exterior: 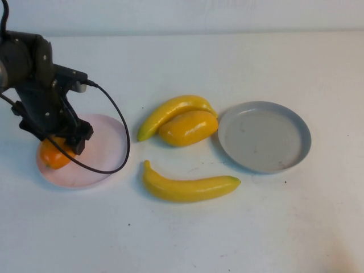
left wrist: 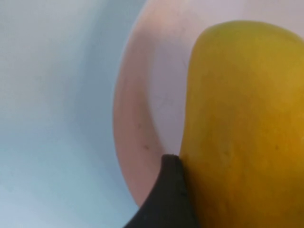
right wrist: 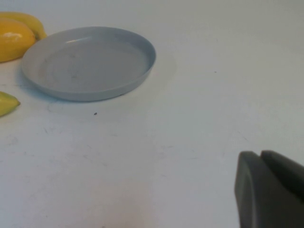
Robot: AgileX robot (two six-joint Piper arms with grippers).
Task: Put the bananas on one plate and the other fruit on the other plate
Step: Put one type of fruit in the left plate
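Here the left gripper (exterior: 57,149) has its fingers clamped on a mango (exterior: 53,154) over the pink plate (exterior: 108,142); the right gripper (right wrist: 266,190) is unclear.

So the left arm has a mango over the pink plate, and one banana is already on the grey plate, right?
Not quite. The grey plate holds nothing, as the high view shows: both bananas lie on the table, one against the second mango. The rest holds: the left gripper has a mango over the pink plate. The right gripper is parked off to the side.
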